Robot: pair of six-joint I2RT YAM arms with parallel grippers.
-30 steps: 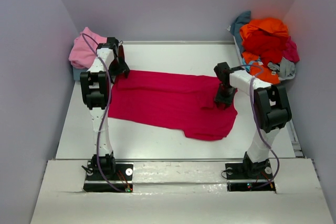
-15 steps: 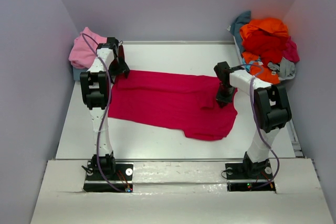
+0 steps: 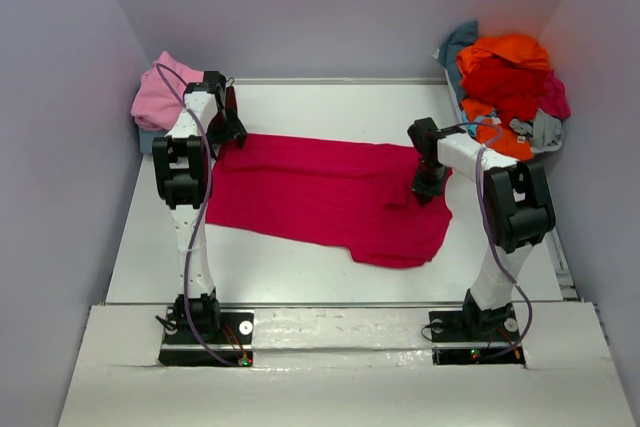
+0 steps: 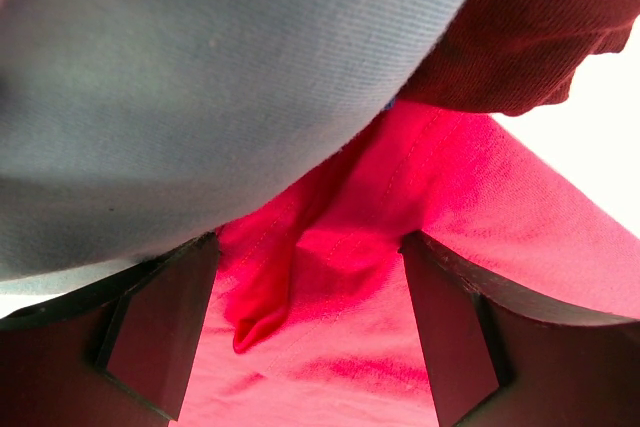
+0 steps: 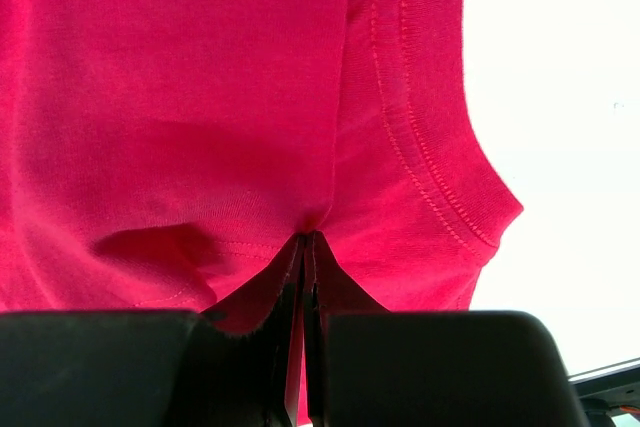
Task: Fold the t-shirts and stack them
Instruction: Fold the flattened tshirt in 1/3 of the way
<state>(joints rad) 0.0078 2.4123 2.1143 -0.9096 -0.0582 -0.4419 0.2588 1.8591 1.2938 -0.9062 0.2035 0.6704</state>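
The right gripper (image 5: 305,242) is pinched fully closed on a fold of the magenta-red t-shirt (image 3: 320,197), near its right end. The left gripper (image 4: 310,327) stands wide apart and holds nothing, its jaws either side of the shirt's left edge. The shirt lies across the middle of the table (image 3: 330,107). This looks like a fold partly made: the right jaws are adjusting the folded-in sleeve and will likely let go soon. One shirt is partly folded. A small heap (image 3: 160,87) at the far left shows pink, blue and maroon cloth. A loose pile (image 3: 505,82) at the far right is too tangled to count.
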